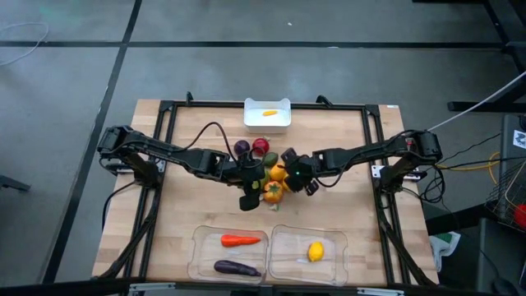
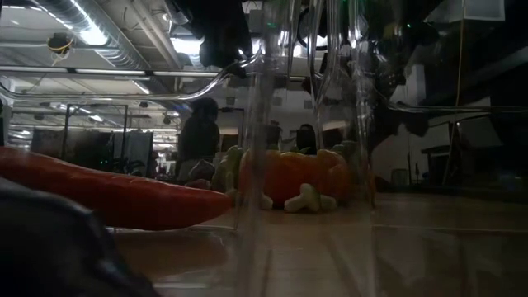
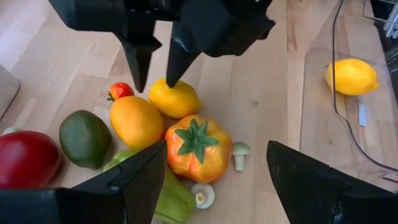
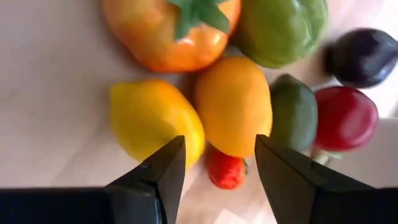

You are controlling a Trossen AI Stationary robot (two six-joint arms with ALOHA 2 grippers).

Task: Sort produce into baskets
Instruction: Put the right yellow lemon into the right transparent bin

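A heap of produce lies mid-table: an orange pepper [image 3: 196,149], a yellow lemon [image 3: 175,98], an orange oval fruit [image 3: 137,121], a green fruit [image 3: 85,138], a red apple [image 3: 25,158], a tiny red piece [image 3: 121,91], a green pepper [image 4: 283,28] and small mushrooms [image 3: 239,152]. My right gripper [image 4: 219,142] hangs open just over the lemon and the orange fruit, fingers pointing down. My left gripper [image 3: 216,149] stands open and wide just short of the orange pepper. Two clear baskets sit at the near edge: the left [image 1: 197,247] holds a carrot [image 1: 240,241] and an eggplant [image 1: 237,267], the right [image 1: 341,247] a lemon [image 1: 316,251]. My right gripper comes from above, and one fingertip [image 3: 169,78] stands at the top of the yellow lemon [image 3: 180,93]. I cannot tell whether it touches. The other finger hangs between the orange fruit and the green fruit.
A white bin [image 1: 246,115] at the far edge holds a small orange piece [image 1: 269,113]. A dark purple fruit [image 1: 241,148] lies at the heap's far side. Bare wood lies to the left and right of the heap. A black frame runs along the table's sides.
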